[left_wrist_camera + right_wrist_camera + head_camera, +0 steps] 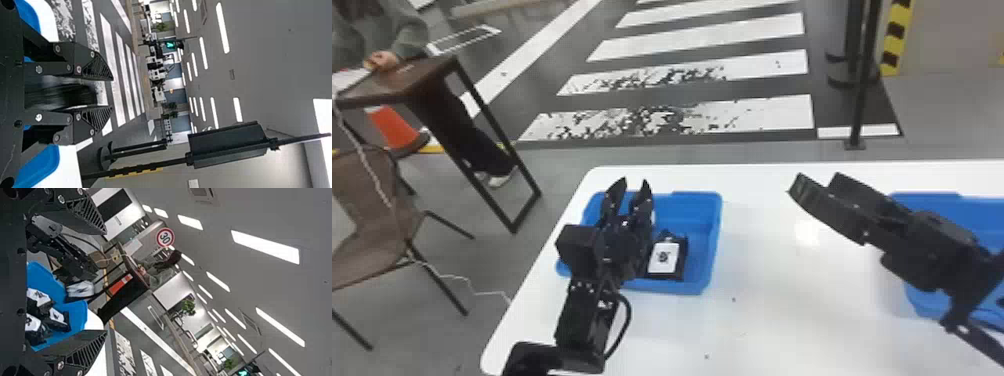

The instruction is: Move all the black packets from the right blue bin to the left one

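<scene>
In the head view my left gripper (634,187) is over the left blue bin (714,225), fingers apart. A black packet with a white label (664,258) lies in that bin. The left wrist view has my left gripper (111,93) with a blurred black packet (58,96) between its spread fingers; whether they touch it I cannot tell. My right gripper (816,184) stands open between the bins, partly in front of the right blue bin (932,202). From the right wrist, beyond my open right gripper (105,282), several packets (56,317) lie in the left bin, with a blurred pale packet (80,289) by the left gripper.
Both bins stand on a white table (782,300), with bare tabletop between them. My right forearm crosses over the right bin's near part. Off the table's left side are a brown chair (377,220) and a small dark table (407,75).
</scene>
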### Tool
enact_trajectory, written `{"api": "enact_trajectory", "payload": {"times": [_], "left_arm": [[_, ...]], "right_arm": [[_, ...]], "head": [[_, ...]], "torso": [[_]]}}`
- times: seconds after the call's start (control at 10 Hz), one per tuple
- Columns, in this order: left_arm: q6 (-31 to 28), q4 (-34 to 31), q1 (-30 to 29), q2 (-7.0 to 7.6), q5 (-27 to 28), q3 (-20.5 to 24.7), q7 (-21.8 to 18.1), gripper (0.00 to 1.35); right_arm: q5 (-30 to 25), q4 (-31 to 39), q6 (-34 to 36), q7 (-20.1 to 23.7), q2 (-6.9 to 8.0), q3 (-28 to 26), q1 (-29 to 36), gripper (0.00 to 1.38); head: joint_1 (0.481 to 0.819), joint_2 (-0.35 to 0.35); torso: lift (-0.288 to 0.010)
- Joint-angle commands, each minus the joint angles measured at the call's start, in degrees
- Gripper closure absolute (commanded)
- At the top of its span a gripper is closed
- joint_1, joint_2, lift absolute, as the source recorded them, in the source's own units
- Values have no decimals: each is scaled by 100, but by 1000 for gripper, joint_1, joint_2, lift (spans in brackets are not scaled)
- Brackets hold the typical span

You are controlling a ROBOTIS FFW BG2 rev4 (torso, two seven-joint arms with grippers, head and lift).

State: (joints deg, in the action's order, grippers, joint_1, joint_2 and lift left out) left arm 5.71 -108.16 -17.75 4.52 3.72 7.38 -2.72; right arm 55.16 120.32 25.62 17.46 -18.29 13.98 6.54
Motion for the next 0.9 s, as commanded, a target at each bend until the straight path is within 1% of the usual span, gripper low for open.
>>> {"api": "enact_trajectory", "payload": {"times": [0.0,0.1,0.2,0.3,0.4,0.5,0.6,0.7,0.8], "left_arm": [[414,234,45,-12,-464,176,-97,50],[1018,234,-53,-30,-738,176,-194,148],[1482,206,-151,-56,-1058,131,-370,190],[1693,-61,-362,-56,-1389,74,-563,199],[1581,-694,-756,-56,-1469,17,-572,199],[1356,-1298,-1206,-65,-1446,-6,-572,199],[1089,-1791,-1670,-100,-1458,-6,-572,199],[568,-2297,-2148,-153,-1435,39,-572,199],[-93,-2733,-2542,-197,-1423,165,-572,199]], "right_arm": [[-591,293,-270,30,106,-461,344,122],[-1448,842,-439,21,326,-1147,865,124],[-2134,1264,-439,21,484,-1741,1315,124],[-2316,1418,-537,21,563,-2038,1568,124],[-2476,1573,-903,12,651,-2278,1835,125],[-2853,1840,-1015,-32,783,-2529,2130,125],[-3105,2051,-1142,-111,844,-2643,2482,127],[-3116,2178,-1296,-260,897,-2666,2862,127],[-3173,2346,-1324,-392,1038,-2780,3227,128]], "head": [[679,333],[678,327],[666,296],[656,242],[655,183],[652,137],[651,118],[658,76],[686,48]], "torso": [[-140],[-140],[-140],[-140],[-140],[-140],[-140],[-140],[-140]]}}
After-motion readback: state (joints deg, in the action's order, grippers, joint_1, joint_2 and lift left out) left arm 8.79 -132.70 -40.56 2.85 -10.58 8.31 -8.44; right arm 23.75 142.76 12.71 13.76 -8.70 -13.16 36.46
